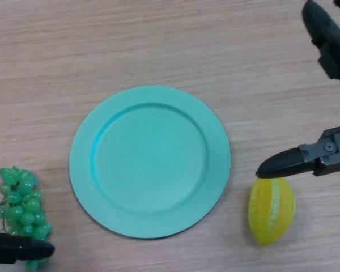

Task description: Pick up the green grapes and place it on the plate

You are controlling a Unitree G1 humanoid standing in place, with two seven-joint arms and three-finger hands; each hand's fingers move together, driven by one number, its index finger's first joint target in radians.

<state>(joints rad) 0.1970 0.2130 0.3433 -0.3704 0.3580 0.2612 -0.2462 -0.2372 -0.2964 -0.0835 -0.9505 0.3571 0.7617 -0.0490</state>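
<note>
Wood-grain table (158,45); teal plate (149,161) centre, bare. Green grapes (20,207) left, by left hand (20,249). Right hand (323,156) fingers apart.

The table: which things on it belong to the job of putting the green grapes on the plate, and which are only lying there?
Belong to the job:
- green grapes, at the table's left edge, beside the plate
- plate, teal, nothing on it
- left hand, at the grapes

Only lying there:
- yellow fruit, right of the plate, just under the right hand
</note>
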